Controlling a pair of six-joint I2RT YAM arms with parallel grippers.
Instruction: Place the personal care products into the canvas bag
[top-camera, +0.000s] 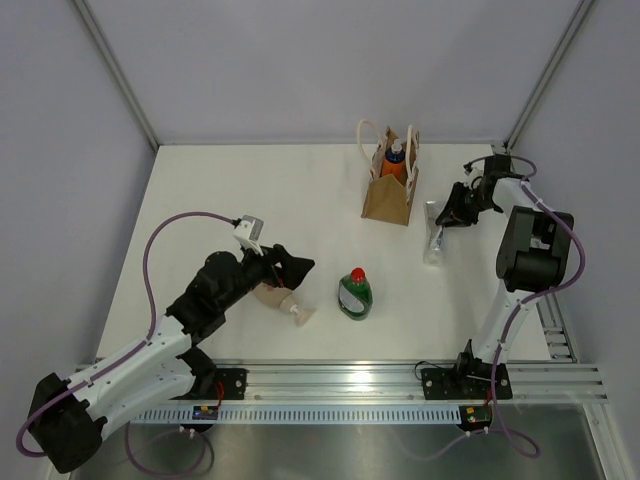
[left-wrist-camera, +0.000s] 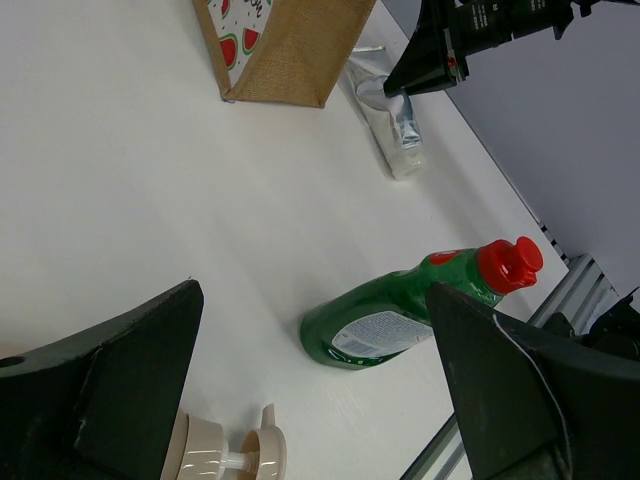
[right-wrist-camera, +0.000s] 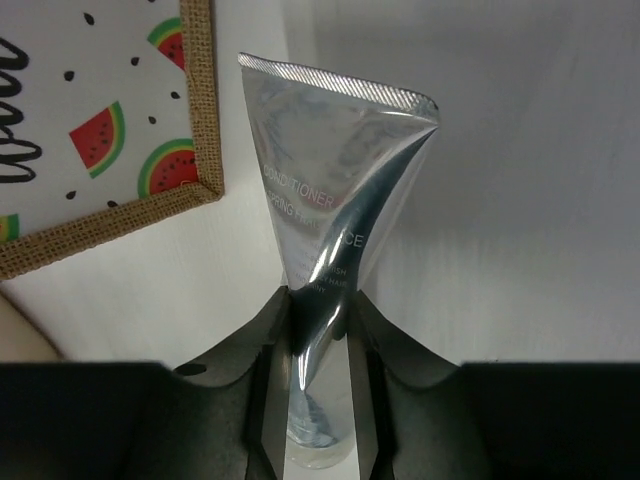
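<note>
While loosening right fingers (right-wrist-camera: 268, 335) on the squeeze tube (right-wrist-camera: 330, 200), lying on the counter (top-camera: 250, 180) just beside the canvas bag (top-camera: 388, 205), needed a straight lift clear of the handles (top-camera: 370, 140). Pinched near the cap end, probably. Spotted left fingers (left-wrist-camera: 120, 370) splayed, empty.

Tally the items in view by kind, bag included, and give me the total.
bottles: 3 (orange bottle, beige pump bottle, green bottle)
tubes: 1 (silver tube)
bags: 1 (canvas bag)
total: 5
</note>
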